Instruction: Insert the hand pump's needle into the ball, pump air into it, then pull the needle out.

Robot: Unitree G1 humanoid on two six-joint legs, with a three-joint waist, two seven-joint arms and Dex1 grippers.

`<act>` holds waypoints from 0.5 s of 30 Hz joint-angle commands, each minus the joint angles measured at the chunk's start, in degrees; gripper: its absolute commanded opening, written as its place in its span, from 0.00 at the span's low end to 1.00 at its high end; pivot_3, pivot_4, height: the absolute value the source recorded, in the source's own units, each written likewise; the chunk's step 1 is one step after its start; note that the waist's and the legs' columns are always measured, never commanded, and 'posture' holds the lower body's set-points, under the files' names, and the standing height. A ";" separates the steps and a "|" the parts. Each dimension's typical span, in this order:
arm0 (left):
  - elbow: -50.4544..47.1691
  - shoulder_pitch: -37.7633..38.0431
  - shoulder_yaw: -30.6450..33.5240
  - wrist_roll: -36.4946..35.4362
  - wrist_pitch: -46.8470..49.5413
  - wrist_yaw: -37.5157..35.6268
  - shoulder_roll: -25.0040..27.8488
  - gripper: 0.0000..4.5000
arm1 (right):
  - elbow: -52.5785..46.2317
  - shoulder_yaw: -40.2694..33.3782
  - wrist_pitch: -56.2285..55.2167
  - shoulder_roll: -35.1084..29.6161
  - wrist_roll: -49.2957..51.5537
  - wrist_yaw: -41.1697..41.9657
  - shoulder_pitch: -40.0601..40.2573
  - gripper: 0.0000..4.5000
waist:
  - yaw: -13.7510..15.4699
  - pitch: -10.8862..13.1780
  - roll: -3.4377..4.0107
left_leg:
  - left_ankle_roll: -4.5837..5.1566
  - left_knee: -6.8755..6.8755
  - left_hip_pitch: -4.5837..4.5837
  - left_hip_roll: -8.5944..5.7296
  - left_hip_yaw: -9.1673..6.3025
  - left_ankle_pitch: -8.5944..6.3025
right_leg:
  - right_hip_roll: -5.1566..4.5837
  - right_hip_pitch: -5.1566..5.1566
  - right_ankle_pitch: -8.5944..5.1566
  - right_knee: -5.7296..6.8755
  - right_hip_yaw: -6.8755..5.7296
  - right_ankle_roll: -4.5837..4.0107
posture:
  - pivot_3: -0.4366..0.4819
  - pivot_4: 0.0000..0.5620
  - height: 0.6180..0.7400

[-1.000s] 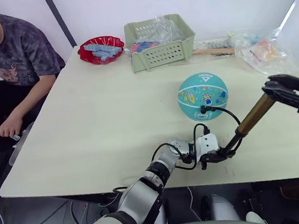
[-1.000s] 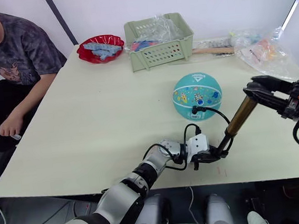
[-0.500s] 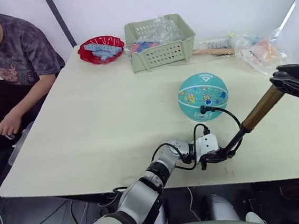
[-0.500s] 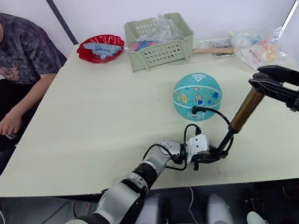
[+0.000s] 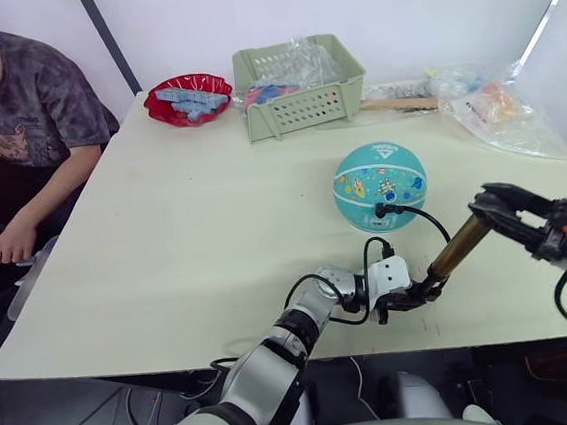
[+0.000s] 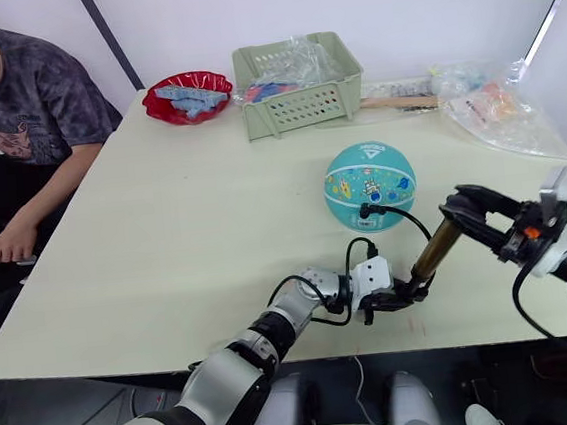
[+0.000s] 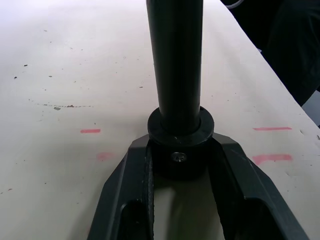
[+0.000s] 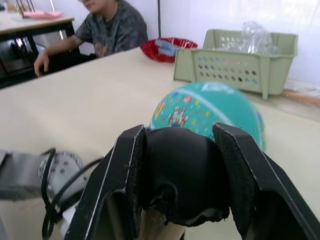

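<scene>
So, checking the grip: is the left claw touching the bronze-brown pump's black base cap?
Touching. Left wrist view shows both fingers pressed against the black base cap.

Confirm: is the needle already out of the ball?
No. The needle with its black fitting sits against the ball, and the hose runs from it down to the hand pump.

No words or numbers can be read anywhere. The round teal ball with white lines and little cartoon pictures point(image 5: 380, 185) has a white mark near its top, shaped a bit like a triangle, with tiny writing under it, but the letters are too small to make out. A small white sticker sits low on the ball, and nothing on it can be read. The person's dark grey T-shirt point(image 5: 26, 96) has a faded print without clear letters.
</scene>
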 commanded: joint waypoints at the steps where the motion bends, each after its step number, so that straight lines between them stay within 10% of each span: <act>1: 6.00 3.21 -2.04 3.78 3.53 0.01 2.50 0.25 | 3.31 6.35 -0.94 1.19 -5.44 1.51 3.85 0.36 | -0.05 -0.07 0.04 | 0.00 0.00 0.00 0.00 0.00 0.00 | 0.00 0.00 0.00 0.00 0.00 0.00 | 0.48 0.27 0.98; 15: 5.85 2.99 -2.01 3.76 3.41 -0.17 2.62 0.25 | 2.18 6.55 -2.52 1.45 -5.52 1.13 3.30 0.36 | -0.03 -0.09 0.20 | -0.01 -0.01 0.00 0.01 0.00 0.00 | -0.03 -0.01 0.00 -0.01 0.00 -0.01 | 0.48 0.27 0.98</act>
